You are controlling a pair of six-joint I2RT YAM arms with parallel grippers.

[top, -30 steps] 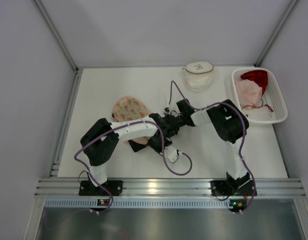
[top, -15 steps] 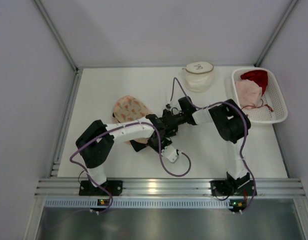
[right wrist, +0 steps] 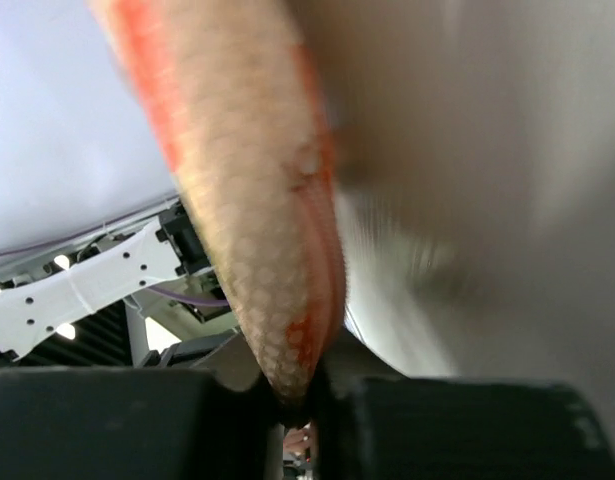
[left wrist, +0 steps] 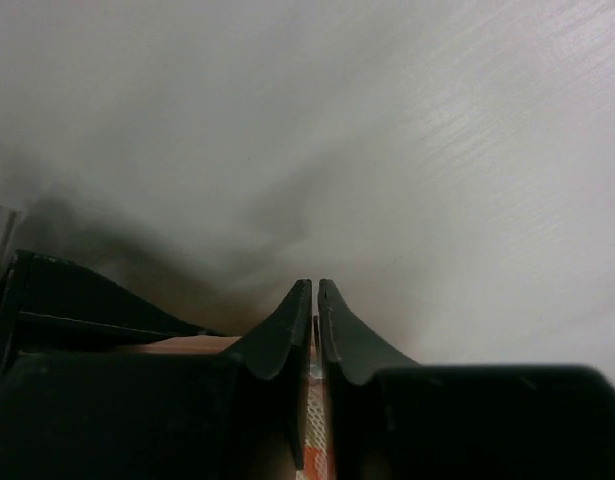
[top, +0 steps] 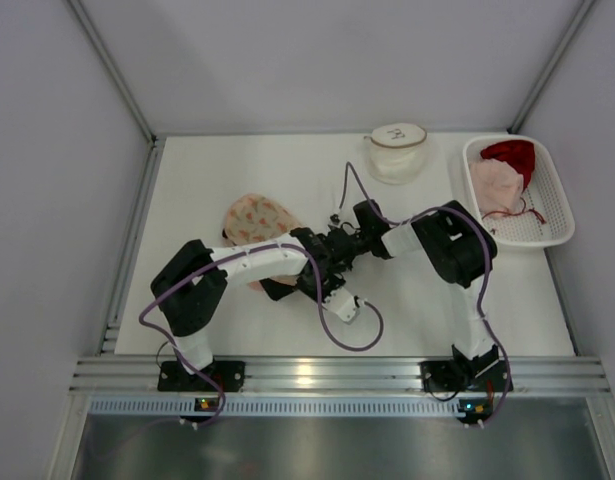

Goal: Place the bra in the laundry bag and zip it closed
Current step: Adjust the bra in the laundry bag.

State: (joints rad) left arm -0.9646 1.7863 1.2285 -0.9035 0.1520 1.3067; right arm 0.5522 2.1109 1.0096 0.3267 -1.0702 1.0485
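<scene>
- The right fingers [right wrist: 137, 420] clamp the bag [right wrist: 247, 230] by its mesh edge; the left fingers [left wrist: 287, 335] pinch its orange trim (barely visible).
- Only the top view shows the bag spreading leftward.

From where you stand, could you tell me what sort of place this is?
Probably a robot lab test cell: a white table boxed in by plain panels, two arms bolted to an aluminium rail, and a basket of clothes.
</scene>
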